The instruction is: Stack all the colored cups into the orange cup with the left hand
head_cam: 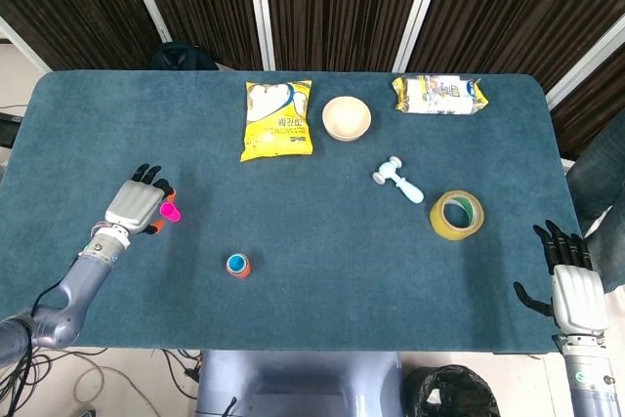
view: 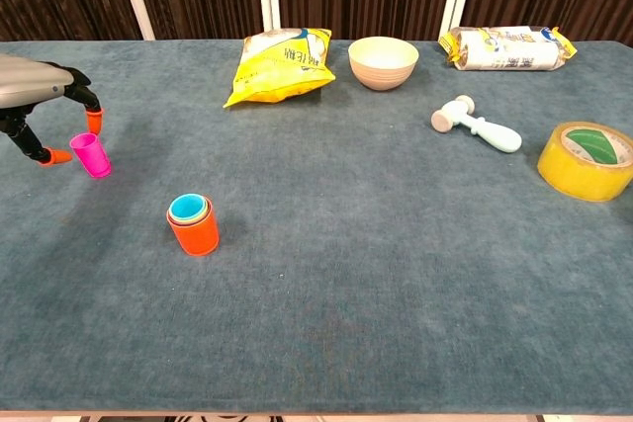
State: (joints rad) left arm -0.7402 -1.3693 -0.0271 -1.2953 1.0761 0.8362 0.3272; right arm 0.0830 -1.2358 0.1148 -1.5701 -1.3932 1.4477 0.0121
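Observation:
A small pink cup (head_cam: 171, 212) (view: 92, 154) stands upright on the blue table at the left. My left hand (head_cam: 136, 206) (view: 38, 106) is low just to the left of it, fingers spread around the cup with orange-tipped fingertips (view: 92, 121) beside its rim; I cannot see any of them touching it. The orange cup (head_cam: 237, 265) (view: 194, 225) stands nearer the front, with a blue cup nested inside. My right hand (head_cam: 569, 280) is held up at the table's front right edge, fingers apart and holding nothing; the chest view does not show it.
A yellow snack bag (head_cam: 277, 120), a beige bowl (head_cam: 346, 117) and a white packet (head_cam: 438, 95) lie along the back. A pale blue toy hammer (head_cam: 399, 180) and a yellow tape roll (head_cam: 456, 215) sit on the right.

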